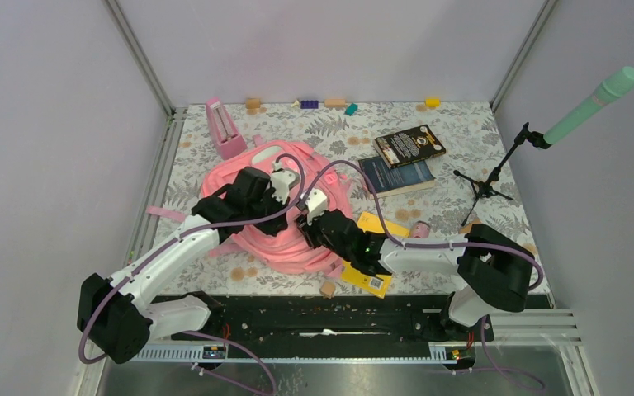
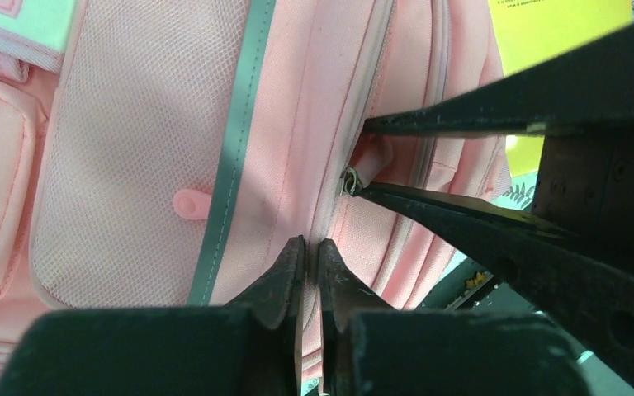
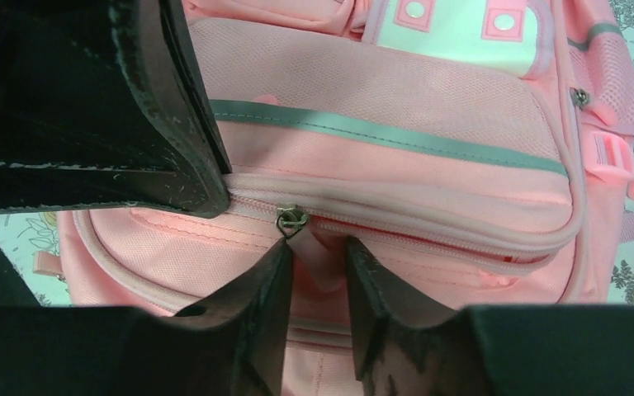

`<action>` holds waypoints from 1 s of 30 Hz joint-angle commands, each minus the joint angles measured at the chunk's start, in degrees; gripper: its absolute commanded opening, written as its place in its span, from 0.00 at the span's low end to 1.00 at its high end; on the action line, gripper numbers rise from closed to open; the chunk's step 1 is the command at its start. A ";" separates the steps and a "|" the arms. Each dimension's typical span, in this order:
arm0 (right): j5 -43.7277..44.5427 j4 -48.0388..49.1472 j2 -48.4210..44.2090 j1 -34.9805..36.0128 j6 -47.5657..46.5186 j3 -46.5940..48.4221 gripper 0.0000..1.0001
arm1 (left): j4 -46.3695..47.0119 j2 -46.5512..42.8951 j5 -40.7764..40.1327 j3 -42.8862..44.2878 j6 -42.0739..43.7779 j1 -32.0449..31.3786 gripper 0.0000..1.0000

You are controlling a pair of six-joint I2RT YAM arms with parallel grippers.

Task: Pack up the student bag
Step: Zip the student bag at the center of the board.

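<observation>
The student bag (image 3: 429,99) is lying on the bench (image 1: 462,124) directly beneath both claws. The left claw (image 2: 312,244) is pressing together, pinching bag fabric along the zipper seam. The right claw (image 3: 318,247) is standing part-spread just beside the metal zipper slider (image 3: 291,221), with pink material between its jaws. It is not gripping yet.

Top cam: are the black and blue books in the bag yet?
No, the black book and blue book lie on the table outside the student bag.
</observation>
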 commanded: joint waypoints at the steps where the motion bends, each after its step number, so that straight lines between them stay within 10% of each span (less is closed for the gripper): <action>1: 7.96 1.78 0.70 0.27 -0.82 1.38 0.26 | 5.27 -2.63 2.30 0.79 -1.27 0.25 0.00; 5: 9.25 0.87 -0.29 0.29 -0.55 0.81 0.00 | 5.40 -2.63 2.02 0.79 -1.30 0.61 0.00; 30: 3.94 -17.90 -1.22 -13.82 5.83 5.96 0.00 | 4.33 -5.04 -7.56 0.27 -0.44 1.06 0.00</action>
